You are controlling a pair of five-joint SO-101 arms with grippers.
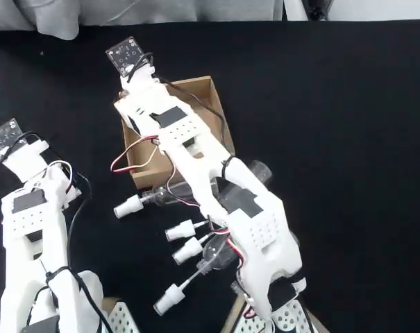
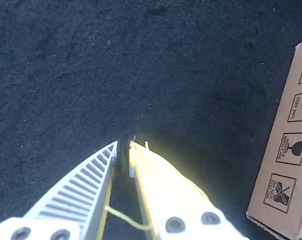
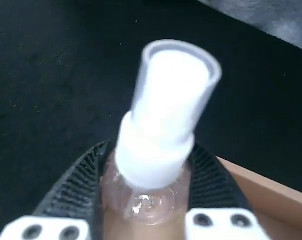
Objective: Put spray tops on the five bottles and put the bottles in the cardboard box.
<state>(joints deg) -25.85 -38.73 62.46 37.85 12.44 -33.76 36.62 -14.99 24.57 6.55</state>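
High view: the right arm (image 1: pixel 216 194) stretches over the box (image 1: pixel 141 173) and hides most of its inside, so I cannot tell whether any bottle lies in it yet. Four bottles (image 1: pixel 161 198) lie on the table (image 1: pixel 348 139) on the near side of the box, partly under that arm. Each shows a white top (image 1: pixel 180 230) at its end; whether all are screwed home is not clear. The left arm (image 1: pixel 29 222) stands well apart at the left, with nothing near it. The table is covered in black cloth, and grey cloth (image 1: pixel 50 17) lies along its far edge.

Left wrist view: the left pincer (image 2: pixel 125 146) is closed and empty over bare black cloth. A printed wall of the box (image 2: pixel 285 160) stands off to one side.

Right wrist view: the right pincer (image 3: pixel 151 150) grips a fifth bottle (image 3: pixel 141 205) at the shoulder just below the neck, with its white top (image 3: pixel 165 100) already on. The box rim (image 3: pixel 260 187) shows just beyond it.

As I judge it, the capping is done or nearly so — five tops can be counted. The boxing has hardly begun: the held bottle is at the box but not yet let go, and the four on the table are left to go in.
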